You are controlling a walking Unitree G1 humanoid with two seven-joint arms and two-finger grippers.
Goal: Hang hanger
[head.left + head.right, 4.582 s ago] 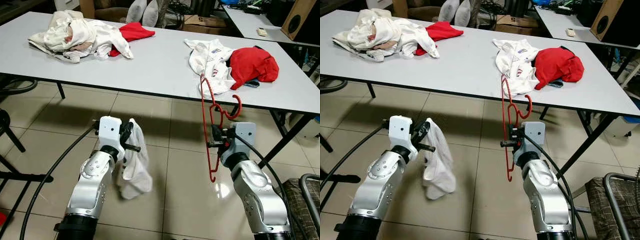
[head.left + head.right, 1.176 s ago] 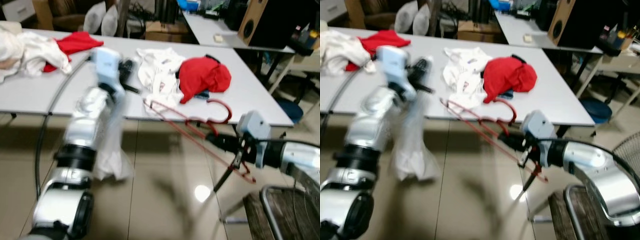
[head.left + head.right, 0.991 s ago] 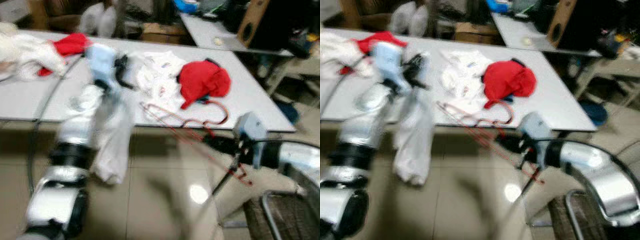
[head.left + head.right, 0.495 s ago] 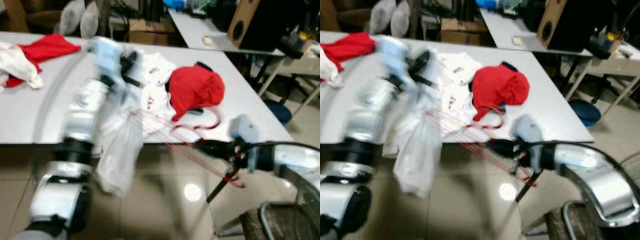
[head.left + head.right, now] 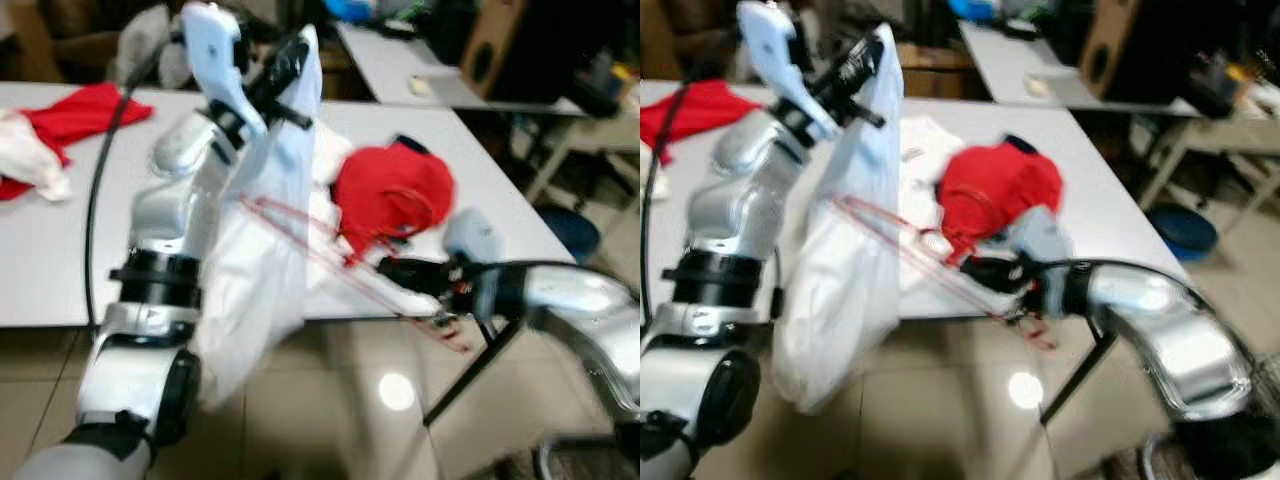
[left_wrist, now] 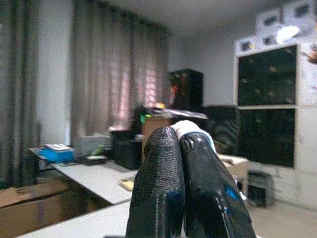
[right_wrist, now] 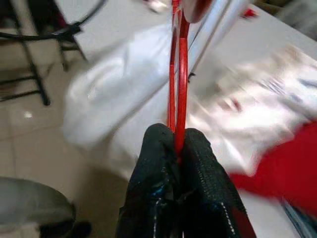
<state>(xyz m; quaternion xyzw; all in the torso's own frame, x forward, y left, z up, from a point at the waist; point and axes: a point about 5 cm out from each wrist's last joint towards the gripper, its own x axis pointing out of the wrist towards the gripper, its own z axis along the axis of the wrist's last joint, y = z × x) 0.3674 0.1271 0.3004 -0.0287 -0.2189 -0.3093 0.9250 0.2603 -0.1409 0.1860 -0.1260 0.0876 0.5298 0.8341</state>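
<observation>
Fabric and wire meet here: the left gripper (image 5: pixel 290 65), clamped on a white garment (image 5: pixel 262 255), holds it high, while the right gripper (image 5: pixel 400 270) pinches the red hanger (image 5: pixel 330 245), angled toward the cloth before the table (image 5: pixel 60 260). Feeding one hanger end into the garment's opening looks wise. No writing is legible.

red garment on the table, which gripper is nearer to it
Right. The right gripper, shut on the red hanger, sits just in front of the red garment. The left gripper, holding up the white garment, is raised off to its left.
</observation>
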